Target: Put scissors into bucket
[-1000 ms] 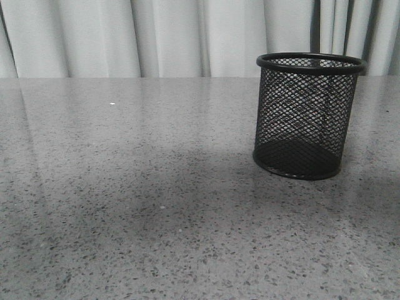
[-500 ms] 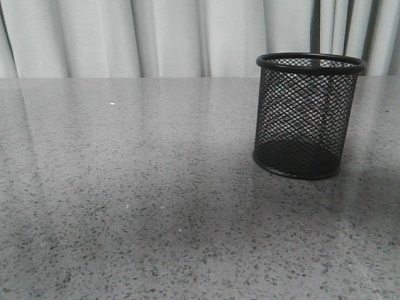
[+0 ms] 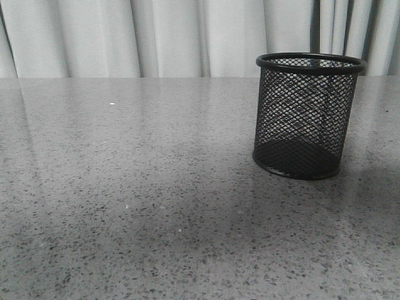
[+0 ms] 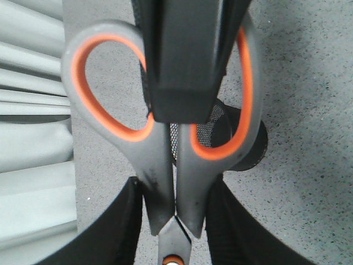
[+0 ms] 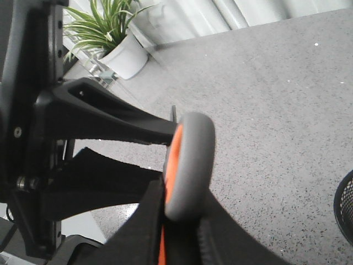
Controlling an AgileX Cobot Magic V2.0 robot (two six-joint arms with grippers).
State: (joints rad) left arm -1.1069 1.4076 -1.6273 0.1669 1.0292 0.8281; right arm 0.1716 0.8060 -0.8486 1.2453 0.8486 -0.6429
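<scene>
The grey-handled scissors w/ orange-lined loops [image 4: 165, 138] are clamped just below the loops by the left gripper [image 4: 171, 215]; the right gripper [image 5: 176, 232] also appears closed on a loop, though that can't be confirmed. The black wire-mesh bucket [image 3: 308, 115] stands upright on the speckled grey table [image 3: 125, 187], w/ the scissors above it. Risk: blades off-centre catch the rim & tip it.

The scissors [image 4: 165, 160] run off the frame just past the orange pivot, so the blades are unseen. A black finger [image 4: 185, 55] covers where the two loops meet, and the bucket [image 4: 242, 143] behind the scissors is mostly hidden. In the right wrist view, only a sliver of bucket [image 5: 345, 212] shows
</scene>
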